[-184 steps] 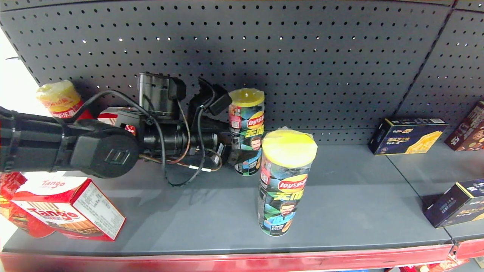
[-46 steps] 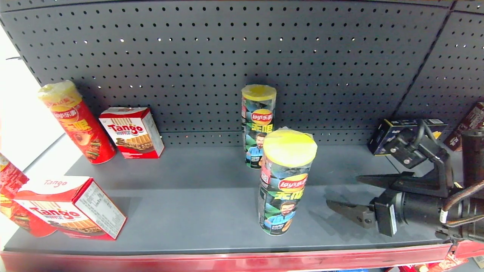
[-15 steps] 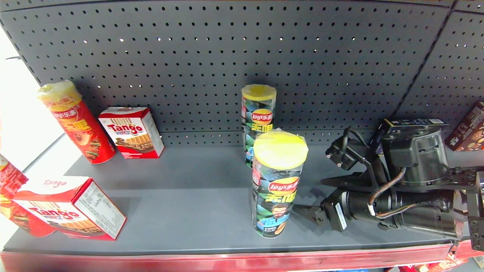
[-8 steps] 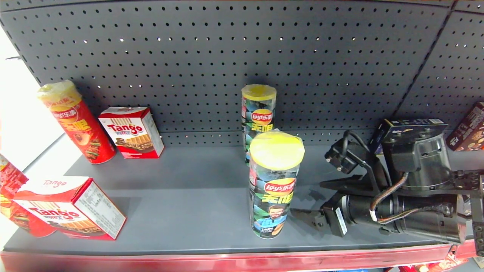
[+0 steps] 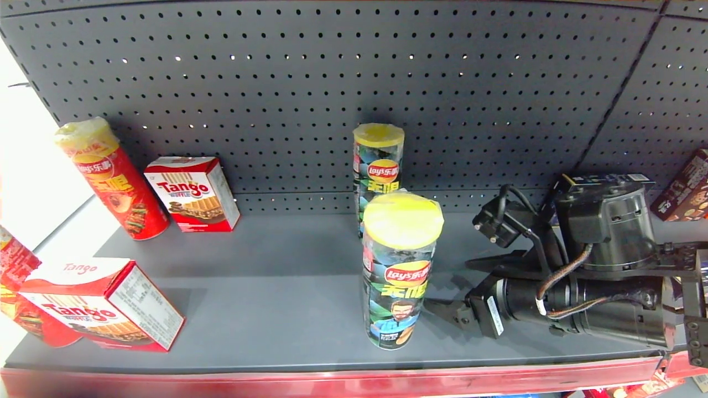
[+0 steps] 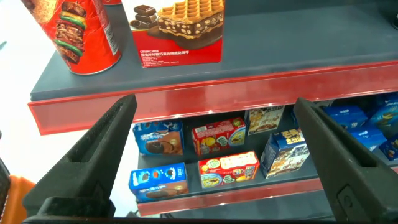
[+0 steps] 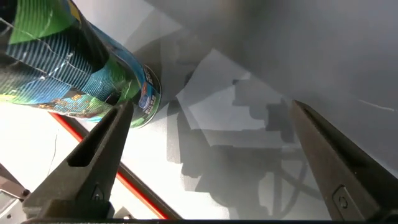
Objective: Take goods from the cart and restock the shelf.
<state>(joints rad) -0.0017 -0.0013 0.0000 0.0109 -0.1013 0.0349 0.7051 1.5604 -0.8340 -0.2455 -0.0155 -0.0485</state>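
Two chip cans with yellow lids stand on the grey shelf (image 5: 276, 287): the front can (image 5: 399, 276) near the shelf's edge and the back can (image 5: 378, 171) by the pegboard. My right gripper (image 5: 459, 284) lies open just right of the front can, its near fingertip close to the can's lower side. The right wrist view has the same front can (image 7: 68, 68) beside one finger of the open right gripper (image 7: 211, 109). My left gripper (image 6: 214, 106) is open and holds nothing, in front of the shelf's red edge (image 6: 249, 87).
A red chip can (image 5: 110, 179) and a waffle box (image 5: 193, 193) stand at the back left, another waffle box (image 5: 99, 309) at the front left. Dark boxes (image 5: 603, 178) sit behind the right wrist. Small boxes (image 6: 217, 134) fill lower shelves.
The left arm, earlier at the back can, has left the shelf. The right gripper came in from the right, and the front can shifted slightly left over the last second.
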